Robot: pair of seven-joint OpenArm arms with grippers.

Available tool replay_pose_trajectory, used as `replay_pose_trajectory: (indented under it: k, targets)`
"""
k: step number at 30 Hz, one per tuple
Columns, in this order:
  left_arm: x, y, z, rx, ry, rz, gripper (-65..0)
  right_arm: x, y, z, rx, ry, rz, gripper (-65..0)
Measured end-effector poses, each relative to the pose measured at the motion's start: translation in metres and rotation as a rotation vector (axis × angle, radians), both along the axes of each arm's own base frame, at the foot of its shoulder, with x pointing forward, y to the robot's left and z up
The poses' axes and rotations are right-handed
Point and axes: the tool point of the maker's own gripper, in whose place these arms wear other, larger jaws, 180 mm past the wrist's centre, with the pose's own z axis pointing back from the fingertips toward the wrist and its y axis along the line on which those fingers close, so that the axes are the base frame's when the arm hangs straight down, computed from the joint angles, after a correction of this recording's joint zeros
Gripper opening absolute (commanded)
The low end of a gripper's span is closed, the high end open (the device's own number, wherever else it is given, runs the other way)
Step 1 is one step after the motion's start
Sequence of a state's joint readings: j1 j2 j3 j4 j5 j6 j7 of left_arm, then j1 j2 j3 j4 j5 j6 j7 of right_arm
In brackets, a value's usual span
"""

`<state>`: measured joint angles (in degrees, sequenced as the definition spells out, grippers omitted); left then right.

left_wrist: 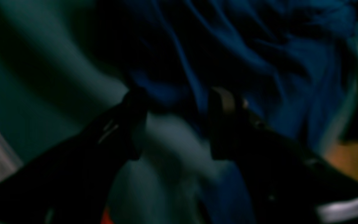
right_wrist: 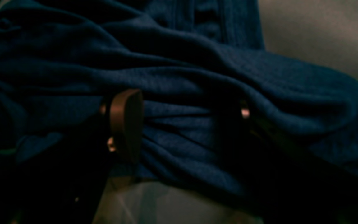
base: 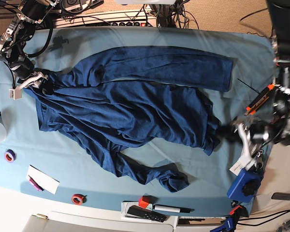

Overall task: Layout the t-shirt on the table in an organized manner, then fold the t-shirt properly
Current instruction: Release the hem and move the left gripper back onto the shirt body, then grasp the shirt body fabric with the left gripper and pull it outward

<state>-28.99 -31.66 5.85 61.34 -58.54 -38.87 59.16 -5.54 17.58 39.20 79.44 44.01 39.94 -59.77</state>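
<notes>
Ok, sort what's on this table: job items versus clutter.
Job: t-shirt, table, left gripper, right gripper.

Clutter: purple tape roll, red tape roll, white card, red block, black remote, marker.

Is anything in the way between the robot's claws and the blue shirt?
No, nothing visible is. The right gripper is already at the t-shirt, with fabric between its jaws. The left gripper sits at the shirt's edge too, jaws apart, with the shirt's fabric below it.
</notes>
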Motion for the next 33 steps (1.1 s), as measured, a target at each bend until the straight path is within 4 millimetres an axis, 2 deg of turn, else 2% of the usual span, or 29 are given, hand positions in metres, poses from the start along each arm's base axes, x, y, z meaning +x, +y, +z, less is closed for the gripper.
replay_pose_trajectory:
  k: [3, 7, 13, 16, 20, 21, 22, 24, 25, 30, 33]
  targets:
    - [0.022, -0.010, -0.006, 0.086, -0.029, 0.058, -39.1, 0.000, 0.000, 0.000, 0.000, 0.000, 0.000, -28.0]
    - [0.035, -0.037, 0.000, 0.085, -0.049, 0.047, -39.1, 0.000, 0.000, 0.000, 0.000, 0.001, 0.000, -28.0]
    - [0.018, -0.081, -0.014, 0.045, -0.027, -0.060, -39.0, 0.000, 0.000, 0.000, 0.000, 0.000, 0.000, -28.0]
    - [0.016, -0.085, -0.025, 0.118, -0.037, -0.090, -39.0, 0.000, 0.000, 0.000, 0.000, 0.000, 0.000, -28.0]
    - [0.018, -0.086, -0.032, 0.102, -0.033, -0.072, -38.4, 0.000, 0.000, 0.000, 0.000, 0.000, 0.000, -28.0]
    - [0.017, -0.084, -0.036, 0.107, -0.022, -0.067, -39.5, 0.000, 0.000, 0.000, 0.000, 0.000, 0.000, -28.0]
    - [0.016, -0.083, -0.040, 0.107, -0.015, -0.060, -43.9, 0.000, 0.000, 0.000, 0.000, 0.000, 0.000, -28.0]
    - [0.017, -0.082, -0.043, 0.099, -0.015, -0.049, -60.9, 0.000, 0.000, 0.000, 0.000, 0.000, 0.000, -28.0]
    - [0.017, -0.081, -0.044, 0.107, -0.015, -0.050, -65.0, 0.000, 0.000, 0.000, 0.000, 0.000, 0.000, -28.0]
    - [0.016, -0.081, -0.044, 0.106, -0.013, -0.052, -65.0, 0.000, 0.000, 0.000, 0.000, 0.000, 0.000, -28.0]
    - [0.000, -0.096, -0.034, 0.002, 0.057, -0.119, -65.0, 0.000, 0.000, 0.000, 0.000, 0.000, 0.000, -28.0]
